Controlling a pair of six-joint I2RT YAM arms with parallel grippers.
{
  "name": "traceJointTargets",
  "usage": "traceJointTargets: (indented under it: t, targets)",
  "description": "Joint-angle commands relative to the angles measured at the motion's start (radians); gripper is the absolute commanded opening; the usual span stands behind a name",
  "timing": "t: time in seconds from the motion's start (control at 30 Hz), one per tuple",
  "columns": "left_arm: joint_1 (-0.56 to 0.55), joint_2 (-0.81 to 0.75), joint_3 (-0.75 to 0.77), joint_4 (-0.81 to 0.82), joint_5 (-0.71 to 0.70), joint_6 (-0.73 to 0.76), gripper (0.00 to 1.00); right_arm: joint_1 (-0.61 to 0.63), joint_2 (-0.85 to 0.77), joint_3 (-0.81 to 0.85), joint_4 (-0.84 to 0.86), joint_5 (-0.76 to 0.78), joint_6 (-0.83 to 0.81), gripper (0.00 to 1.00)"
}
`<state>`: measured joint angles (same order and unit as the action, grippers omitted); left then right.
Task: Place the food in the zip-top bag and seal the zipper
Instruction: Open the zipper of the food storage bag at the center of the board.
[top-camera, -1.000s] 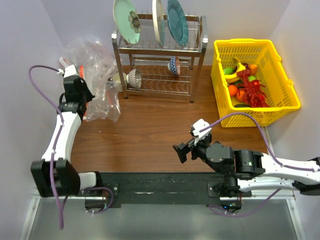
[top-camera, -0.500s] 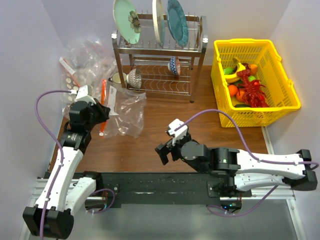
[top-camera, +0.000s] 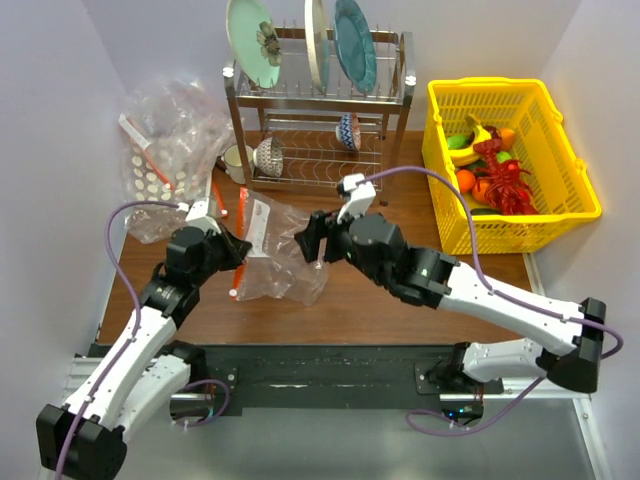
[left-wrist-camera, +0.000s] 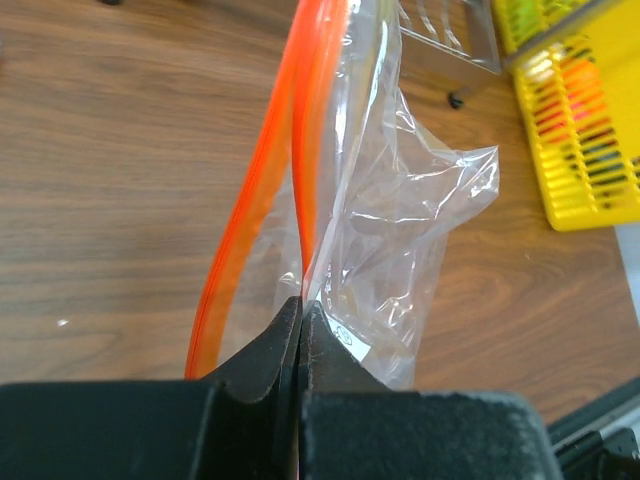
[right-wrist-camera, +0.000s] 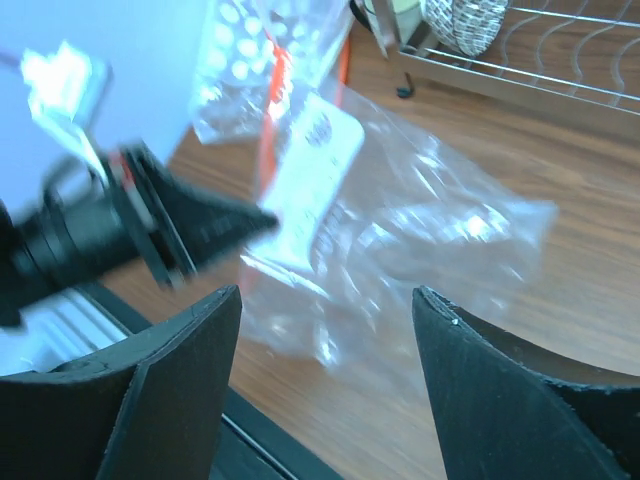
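Observation:
My left gripper is shut on the edge of the clear zip-top bag, just below its orange zipper, whose two strips stand apart. The bag hangs limp over the wooden table, white label facing up. My right gripper is open at the bag's right side, with nothing between its fingers; the bag lies just beyond them. The food sits in the yellow basket at the right: red lobster, orange, and other green and yellow pieces.
A heap of clear dotted bags lies at the back left. A metal dish rack with plates and bowls stands at the back middle. The yellow basket also shows in the left wrist view.
My left arm pulled the bag away from the heap, towards the table's middle. My right arm swung left and forward up to the bag, its jaws narrowing a little.

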<state>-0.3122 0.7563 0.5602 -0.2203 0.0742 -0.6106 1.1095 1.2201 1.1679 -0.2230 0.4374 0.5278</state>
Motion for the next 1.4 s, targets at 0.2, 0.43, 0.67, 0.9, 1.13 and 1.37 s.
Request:
traceJointTargets:
  t: [0.2,0.43,0.67,0.9,1.13,1.37]
  targets:
    - [-0.126,-0.037,-0.02,0.177,-0.073,-0.009,0.0,-0.112,0.205,0.168,0.073,-0.275,0.212,0.6]
    - [-0.177,-0.017,-0.005,0.185,-0.134,0.002,0.0,-0.112,0.367,0.324,0.007,-0.358,0.205,0.59]
    - [-0.223,-0.003,0.004,0.194,-0.175,0.002,0.0,-0.111,0.432,0.372,-0.041,-0.279,0.218,0.59]
    - [-0.268,0.006,0.021,0.202,-0.206,0.009,0.0,-0.112,0.473,0.407,-0.091,-0.195,0.21,0.52]
    - [-0.298,0.008,0.035,0.203,-0.225,0.014,0.0,-0.112,0.507,0.421,-0.127,-0.131,0.205,0.39]
    - [-0.304,-0.014,0.052,0.184,-0.223,0.018,0.18,-0.114,0.466,0.359,-0.067,-0.108,0.193,0.0]
